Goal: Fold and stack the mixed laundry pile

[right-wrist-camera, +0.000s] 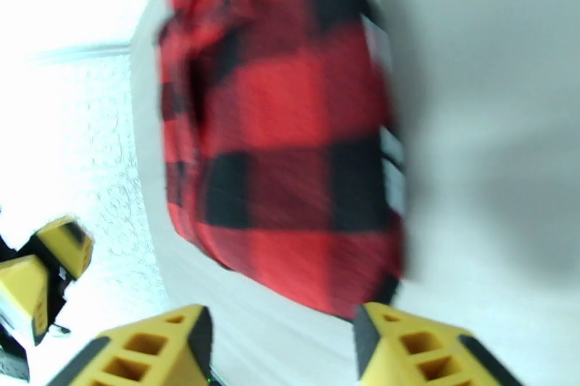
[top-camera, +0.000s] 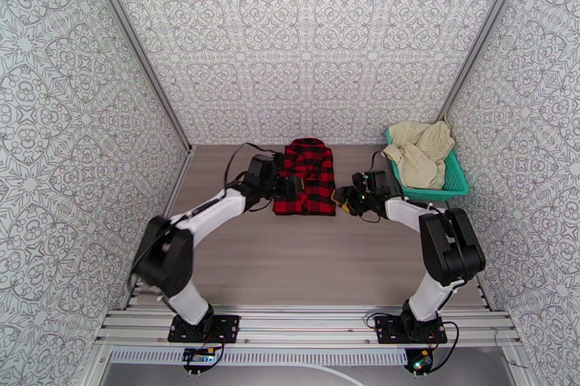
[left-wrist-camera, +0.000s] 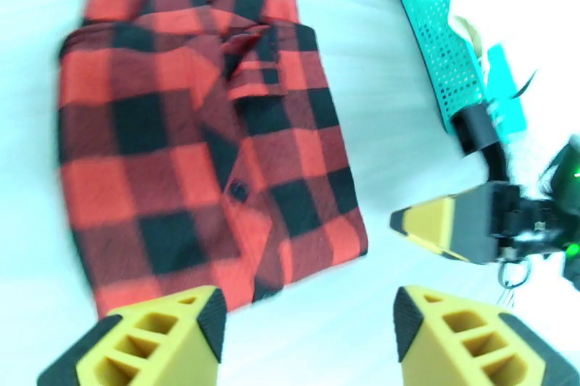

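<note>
shirt lies folded between left pincer and right pincer, both apart; overhead, cloths in basket

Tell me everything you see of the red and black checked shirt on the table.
The checked shirt is soft flannel-like cloth in red and black squares. It is folded into a neat rectangle, front up, collar at the far end, with a pocket flap and a dark button showing. It lies flat on the table, far middle. The left claw and right claw stand open at its near corners; neither holds it.
</note>
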Controlling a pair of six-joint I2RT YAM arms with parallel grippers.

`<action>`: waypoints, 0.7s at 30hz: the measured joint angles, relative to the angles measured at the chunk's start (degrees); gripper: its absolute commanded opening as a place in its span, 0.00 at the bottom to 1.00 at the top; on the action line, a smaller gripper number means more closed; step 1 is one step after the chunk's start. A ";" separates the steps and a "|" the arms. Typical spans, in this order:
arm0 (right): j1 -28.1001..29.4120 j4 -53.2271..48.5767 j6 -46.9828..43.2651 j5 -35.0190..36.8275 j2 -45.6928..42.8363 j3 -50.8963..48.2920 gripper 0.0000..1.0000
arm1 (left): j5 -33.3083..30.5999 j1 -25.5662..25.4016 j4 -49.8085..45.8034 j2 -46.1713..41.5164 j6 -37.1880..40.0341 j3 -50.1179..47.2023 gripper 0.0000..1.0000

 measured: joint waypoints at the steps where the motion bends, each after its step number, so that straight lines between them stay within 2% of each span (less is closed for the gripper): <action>1: 0.00 1.86 2.32 -0.74 0.07 -1.99 0.65 | -0.37 0.44 0.87 -1.51 -1.29 -3.21 0.74; 6: 0.04 11.45 12.41 -2.84 3.17 -5.66 0.60 | -0.44 3.32 4.52 -2.73 -7.37 -17.05 0.73; 9: -0.04 16.04 16.81 -3.19 4.76 -5.77 0.58 | 0.35 4.66 8.83 -2.08 -10.88 -22.12 0.74; 17: 0.55 24.06 23.50 -4.11 8.61 -5.11 0.50 | 3.93 6.43 22.21 4.96 -17.46 -22.60 0.67; 21: 1.57 24.81 24.06 -3.08 9.53 -4.26 0.45 | 4.79 6.49 26.34 8.79 -19.10 -20.46 0.57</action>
